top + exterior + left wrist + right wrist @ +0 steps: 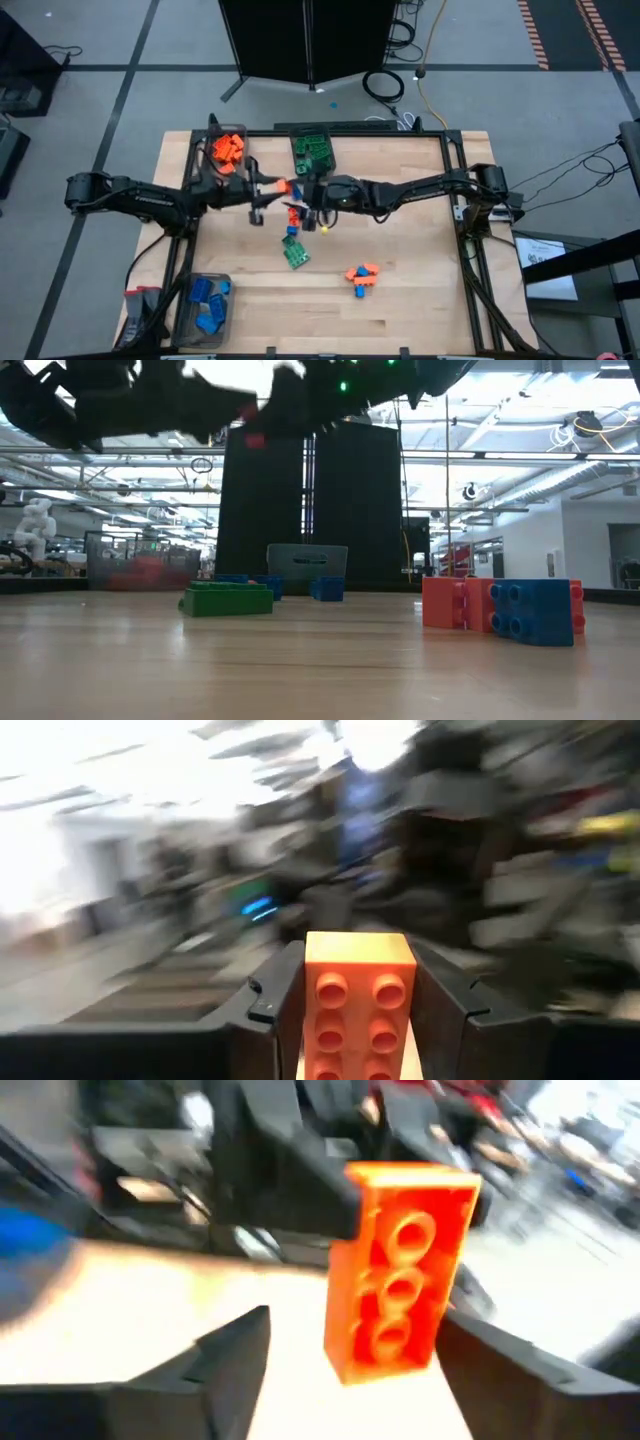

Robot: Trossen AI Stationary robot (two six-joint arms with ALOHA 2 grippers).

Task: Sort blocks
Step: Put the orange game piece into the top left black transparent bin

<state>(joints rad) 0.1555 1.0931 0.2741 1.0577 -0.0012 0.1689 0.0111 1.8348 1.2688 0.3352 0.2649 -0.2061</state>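
Left gripper (345,1010) clamps an orange block (358,1005), studs plain in its wrist view; right gripper (350,1355) gapes around the block's hollow underside, seen only there

Mid-counter is crowded: left claw (272,188) and right claw (303,195) nearly meet above a cluster of blocks (294,243). A second clump (361,275) sits toward the front. Bins occupy the back edge (316,152), back-left (228,150) and front-left corner (205,304). The counter (420,220) on the right is free for passage.
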